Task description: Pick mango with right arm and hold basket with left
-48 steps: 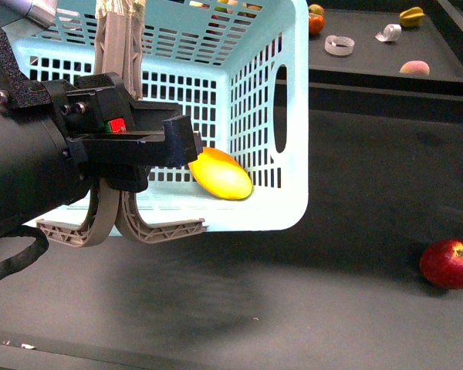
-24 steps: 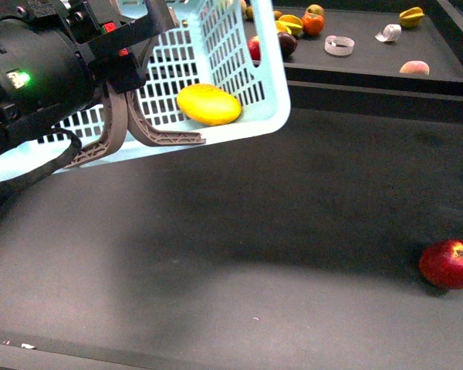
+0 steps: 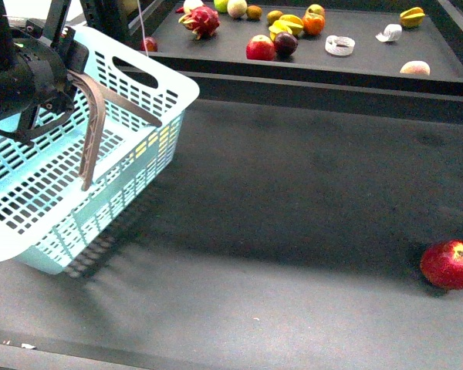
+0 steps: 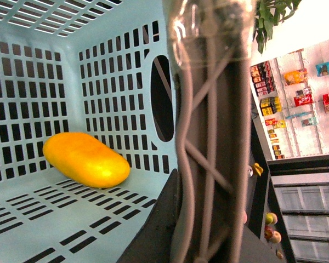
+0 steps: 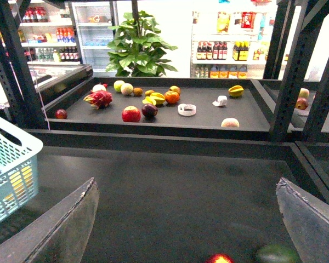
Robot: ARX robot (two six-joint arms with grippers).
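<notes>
At the left of the front view, my left jaws (image 3: pixel 62 116) sit above the turquoise basket (image 3: pixel 139 146), beside its grey-brown handle (image 3: pixel 92 131), which looks pinched between them, though I cannot tell for sure. Inside the basket, my left wrist view shows the mango (image 4: pixel 85 159) lying on the slotted floor close to a corner. My right jaws (image 5: pixel 192 224) hang spread wide with nothing between them above the dark desk (image 3: pixel 293 231), where a red apple (image 3: pixel 449 264) lies far right.

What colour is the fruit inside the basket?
Yellow-orange: the mango on the basket floor, clearest in the left wrist view.
</notes>
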